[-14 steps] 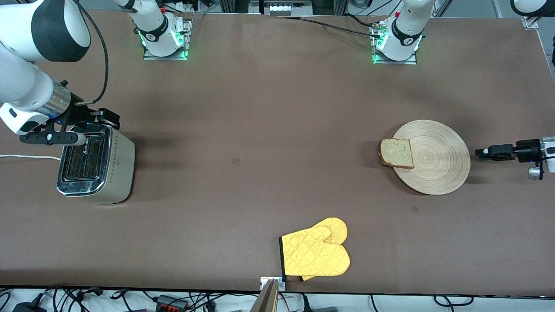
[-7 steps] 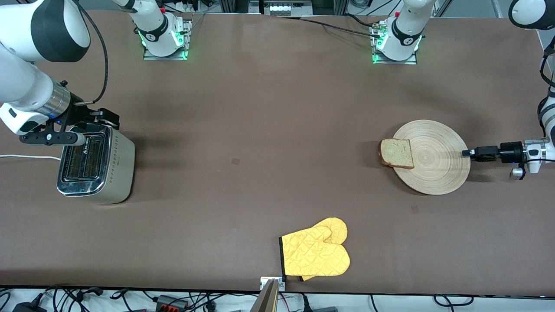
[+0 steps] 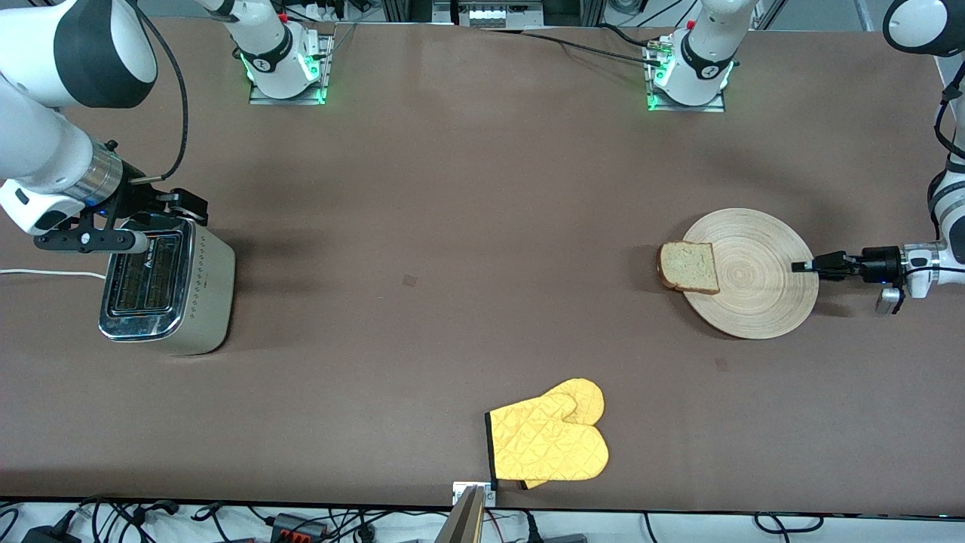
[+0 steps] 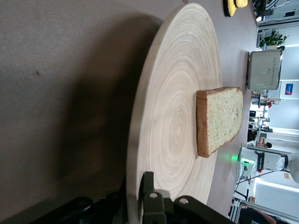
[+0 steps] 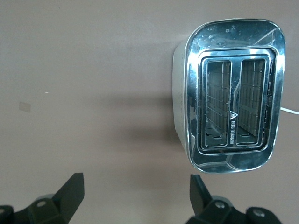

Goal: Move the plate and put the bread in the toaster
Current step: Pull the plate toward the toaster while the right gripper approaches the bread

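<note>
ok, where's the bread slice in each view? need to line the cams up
Front view: the bread lies on the plate, overhanging the rim on the side toward the toaster.
Left wrist view: the bread lies on the plate, toaster in the distance.
Right wrist view: not in it; only the toaster shows.
Shared landmark: the toaster.

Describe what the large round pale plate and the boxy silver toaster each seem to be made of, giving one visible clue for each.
The large round pale-tan plate looks like light wood with a matt finish: concentric ring grain runs across its face. The boxy silver toaster looks like polished metal, probably steel: its chrome-like top mirrors its surroundings in the right wrist view, while its side looks more brushed.
</note>
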